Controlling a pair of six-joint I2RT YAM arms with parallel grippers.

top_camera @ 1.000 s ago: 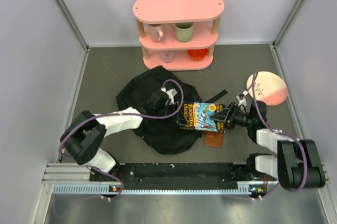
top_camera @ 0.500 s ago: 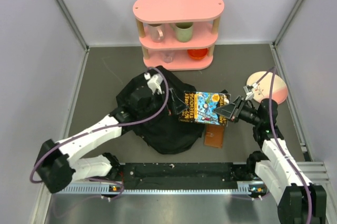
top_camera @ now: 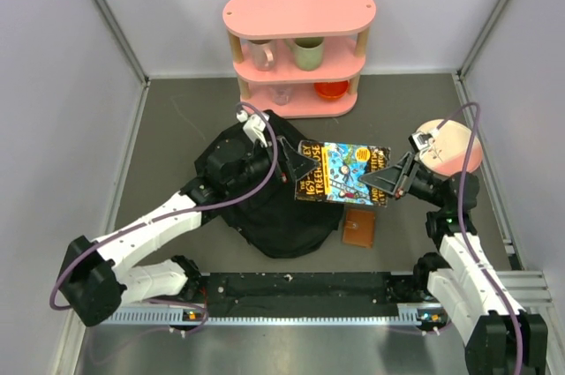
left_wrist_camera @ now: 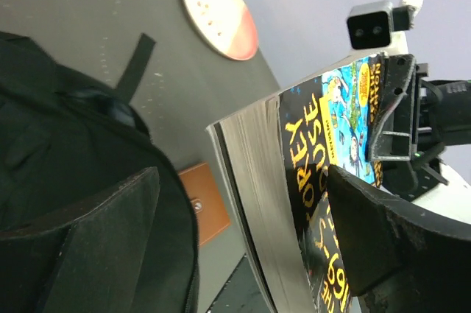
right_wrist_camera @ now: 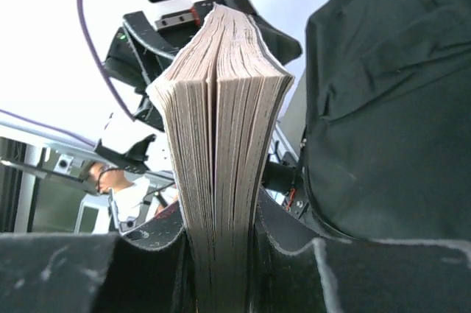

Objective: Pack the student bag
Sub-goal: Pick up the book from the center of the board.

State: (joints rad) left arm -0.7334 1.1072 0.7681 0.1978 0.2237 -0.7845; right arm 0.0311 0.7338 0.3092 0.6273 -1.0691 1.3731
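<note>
Black fabric fills the area just left of centre in the overhead view. The student bag (top_camera: 281,216) lies slumped on the grey tabletop (top_camera: 177,128), below the pink shelf (top_camera: 300,13). Just to its right, a thick paperback book (top_camera: 342,174) with a bright cover is held up off the tabletop.

Your right pincer (top_camera: 383,183) is clenched on the book's right-hand edge, and its own camera shows the page block squeezed upright between the fingers (right_wrist_camera: 294,254). Your left pincer (top_camera: 289,160) is released, jaws spread wide. One finger is over the bag and the other is across the cover, so the book's left edge sits between them. I cannot tell whether either finger touches it.

You look to be at the step of bringing the book to the bag, perhaps by passing it across. No view shows an open mouth on the bag, so your next move calls for a choice. Either close the left pincer on the book before the right lets go, or send the left one down to find and part the opening.

A brown wallet (top_camera: 357,227) lies on the tabletop below the book, not yet packed.
</note>
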